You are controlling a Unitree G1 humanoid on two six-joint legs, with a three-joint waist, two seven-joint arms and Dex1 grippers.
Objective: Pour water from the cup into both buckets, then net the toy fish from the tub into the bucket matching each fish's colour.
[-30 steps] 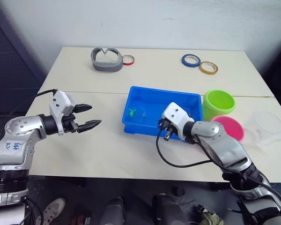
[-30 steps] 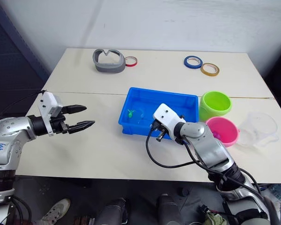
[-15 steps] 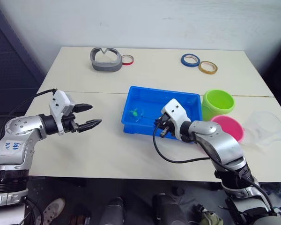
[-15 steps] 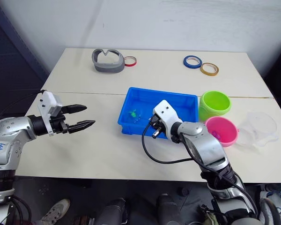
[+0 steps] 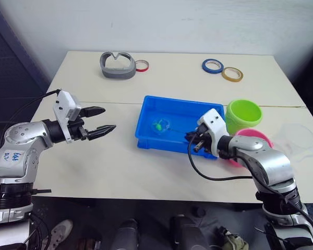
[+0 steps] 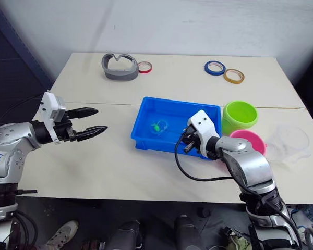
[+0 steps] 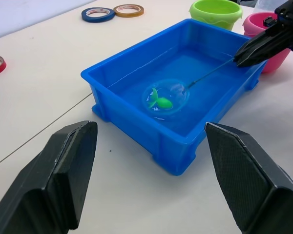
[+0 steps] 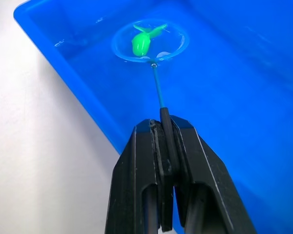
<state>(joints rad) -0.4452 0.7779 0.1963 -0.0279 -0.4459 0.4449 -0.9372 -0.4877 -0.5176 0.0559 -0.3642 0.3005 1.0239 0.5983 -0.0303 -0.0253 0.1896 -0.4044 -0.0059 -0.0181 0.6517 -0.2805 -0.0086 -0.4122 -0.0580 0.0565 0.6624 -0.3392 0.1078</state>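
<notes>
The blue tub (image 5: pixel 146 130) sits mid-table with water in it. My right gripper (image 5: pixel 191 139) is at the tub's near right corner, shut on the thin handle of the net (image 8: pixel 150 41). The hoop reaches to the tub's left half, and a green toy fish (image 8: pixel 141 43) lies inside it. To the right of the tub stand the lime green bucket (image 5: pixel 243 115) and the pink bucket (image 5: pixel 256 139), which my right arm partly hides. The clear cup (image 5: pixel 297 138) stands at the far right. My left gripper (image 5: pixel 108 120) is open above the table, left of the tub.
A grey curved piece (image 5: pixel 117 65) lies along the table's far side, with a red tape ring (image 5: pixel 142 66), a blue tape ring (image 5: pixel 212 66) and a yellow tape ring (image 5: pixel 232 74). A black cable loops from my right wrist over the table top in front of the tub.
My right gripper has moved right along the tub's near edge, drawing the net and the green fish right. My left gripper has risen slightly and stays open.
</notes>
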